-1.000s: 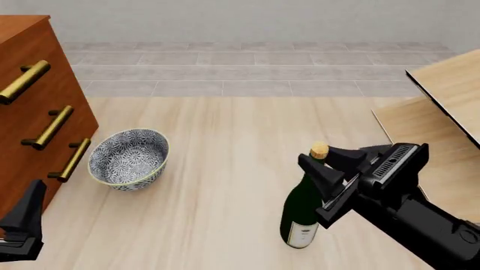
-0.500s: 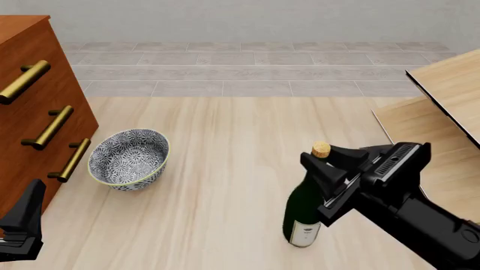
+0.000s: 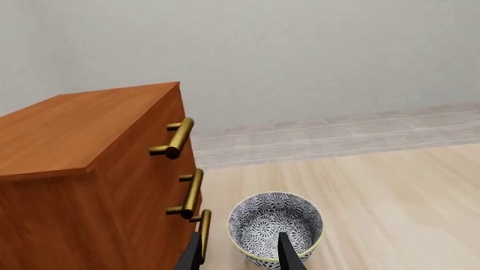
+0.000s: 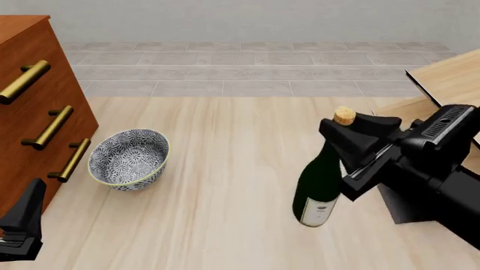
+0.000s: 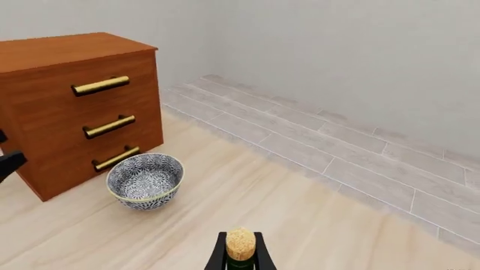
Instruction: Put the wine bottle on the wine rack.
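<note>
Lifting is what sets this moment apart: half a second ago the wine bottle (image 4: 321,184) stood lower and nearer the front edge of the counter (image 4: 225,169), and now it sits higher and further right in the front view, its base apparently clear of the surface and its body leaning slightly, cork toward the right. The right hand (image 4: 358,147) is clenched on the bottle's neck just under the cork, and the right wrist view confirms it, with the cork (image 5: 241,243) pinched between the two fingers. Nearest the camera on the other side, the left hand (image 4: 22,222) has not moved; it hangs low beside the drawer cabinet (image 4: 37,112), fingers spread and holding nothing. Further out, the patterned bowl (image 4: 128,158) stays where it was, just beside the cabinet. At the right edge, the wine rack (image 4: 442,84) shows its slanted wood panels, with the bottle now closer to it. The pick-up looks secure, so I judge that the carry toward the rack has begun and placement remains.
</note>
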{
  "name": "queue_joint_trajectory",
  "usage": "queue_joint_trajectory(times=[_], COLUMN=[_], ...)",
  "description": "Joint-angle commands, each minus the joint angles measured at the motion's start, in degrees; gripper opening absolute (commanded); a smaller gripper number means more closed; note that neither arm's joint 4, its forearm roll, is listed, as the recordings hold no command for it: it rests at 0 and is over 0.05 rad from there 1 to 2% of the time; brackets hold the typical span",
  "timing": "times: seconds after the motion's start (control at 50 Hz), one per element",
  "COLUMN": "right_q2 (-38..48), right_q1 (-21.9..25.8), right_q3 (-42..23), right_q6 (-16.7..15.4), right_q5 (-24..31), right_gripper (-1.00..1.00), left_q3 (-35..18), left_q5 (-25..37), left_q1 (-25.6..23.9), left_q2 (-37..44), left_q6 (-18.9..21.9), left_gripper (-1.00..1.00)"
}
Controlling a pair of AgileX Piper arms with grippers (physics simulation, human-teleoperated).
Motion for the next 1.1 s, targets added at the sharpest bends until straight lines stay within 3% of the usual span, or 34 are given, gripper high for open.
queue_joint_trajectory(times=[0.02,0.22,0.26,0.28,0.34,0.36,0.5,0.56,0.58,0.66,0.82,1.1], right_q2=[-5.03,-7.22,-7.75,-8.19,-8.59,-8.79,-9.17,-9.11,-8.98,-8.63,-7.78,-6.63], right_q1=[-3.06,-9.23,-10.19,-11.23,-13.12,-14.38,-17.00,-18.61,-19.34,-22.15,-27.41,-34.91], right_q3=[-6.39,-10.97,-11.70,-12.37,-13.20,-13.99,-16.56,-18.18,-18.69,-20.66,-24.46,-33.68], right_q6=[3.50,8.27,9.98,12.31,12.93,15.05,16.54,18.01,19.88,19.63,24.68,26.70], right_q5=[8.70,15.00,16.01,16.99,18.05,18.97,22.08,23.81,24.37,26.21,29.96,38.09], right_gripper=[-1.00,-1.00,-1.00,-1.00,-1.00,-1.00,-1.00,-1.00,-1.00,-1.00,-1.00,-1.00], left_q3=[-0.46,-0.15,-0.13,-0.16,-0.29,-0.34,-0.39,-0.50,-0.49,-0.63,-0.50,0.03], left_q5=[0.22,0.34,0.44,0.53,0.67,0.76,0.81,0.86,0.83,0.86,0.56,0.11], left_q1=[-0.60,-1.72,-2.10,-2.40,-2.54,-2.84,-3.23,-3.38,-3.46,-3.60,-4.20,-4.90], left_q2=[-0.01,-0.01,-0.01,-0.01,-0.01,-0.01,-0.01,-0.01,-0.01,-0.01,-0.01,-0.01], left_q6=[-0.17,-0.66,-0.73,-0.67,-0.78,-0.80,-0.72,-0.83,-0.83,-0.96,-1.14,-1.45], left_gripper=[1.00,1.00,1.00,1.00,1.00,1.00,1.00,1.00,1.00,1.00,1.00,1.00])
